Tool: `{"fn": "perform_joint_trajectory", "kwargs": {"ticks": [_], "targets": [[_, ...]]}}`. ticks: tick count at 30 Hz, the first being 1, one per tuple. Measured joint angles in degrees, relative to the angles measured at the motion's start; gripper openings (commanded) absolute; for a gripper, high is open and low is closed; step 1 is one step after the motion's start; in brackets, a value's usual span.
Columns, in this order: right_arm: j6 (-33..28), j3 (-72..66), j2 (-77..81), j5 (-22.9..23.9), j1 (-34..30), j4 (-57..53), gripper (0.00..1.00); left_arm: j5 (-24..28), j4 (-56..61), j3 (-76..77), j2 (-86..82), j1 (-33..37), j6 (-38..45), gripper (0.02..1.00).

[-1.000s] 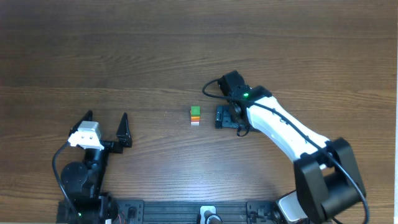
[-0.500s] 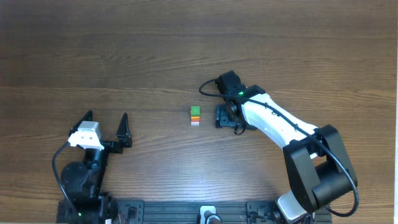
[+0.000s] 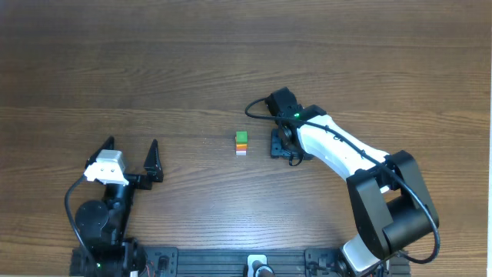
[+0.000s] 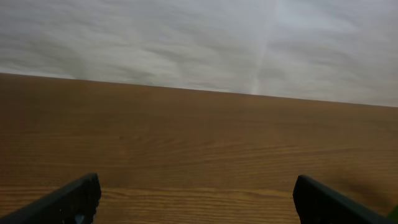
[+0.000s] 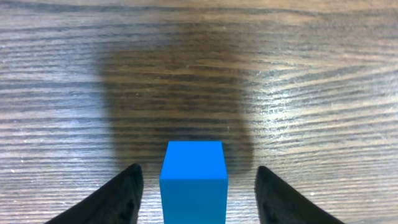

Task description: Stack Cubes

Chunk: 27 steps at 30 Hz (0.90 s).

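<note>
A small stack [image 3: 241, 143] stands at the table's middle, with a green cube on top, an orange one under it and a white one at the bottom. Just to its right, my right gripper [image 3: 281, 145] hangs low over the table. In the right wrist view a blue cube [image 5: 193, 180] sits between the fingers of my right gripper [image 5: 196, 193], which is open, with a gap on each side of the cube. My left gripper [image 3: 131, 151] rests open near the left arm's base, holding nothing, and its fingertips [image 4: 74, 199] flank bare wood.
The brown wooden table [image 3: 154, 61] stretches wide on all sides of the stack. A pale wall [image 4: 199, 43] rises beyond the table's far edge in the left wrist view. Both arm bases stand along the near edge.
My right gripper has sunk lower and partly closed, and its arm has swung a little. The left arm and the stack have stayed still.
</note>
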Motion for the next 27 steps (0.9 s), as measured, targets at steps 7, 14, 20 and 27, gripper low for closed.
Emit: {"fn": "perform_joint_trajectory", "kwargs": {"ticks": [7, 14, 20, 27], "targets": [[-0.02, 0.0, 0.0, 0.02, 0.0, 0.04, 0.43, 0.0, 0.02, 0.0, 0.0, 0.0, 0.0, 0.998], [-0.07, 0.0, 0.0, 0.02, 0.0, 0.09, 0.334, 0.0, 0.0, 0.0, 0.0, 0.0, 0.0, 0.998], [0.04, 0.0, 0.0, -0.02, 0.0, 0.22, 0.281, 0.0, 0.0, -0.02, 0.0, 0.0, 0.0, 1.0], [0.02, 0.0, 0.0, -0.02, 0.0, 0.39, 0.226, 0.0, 0.02, 0.0, 0.0, 0.0, 0.0, 1.0]]}}
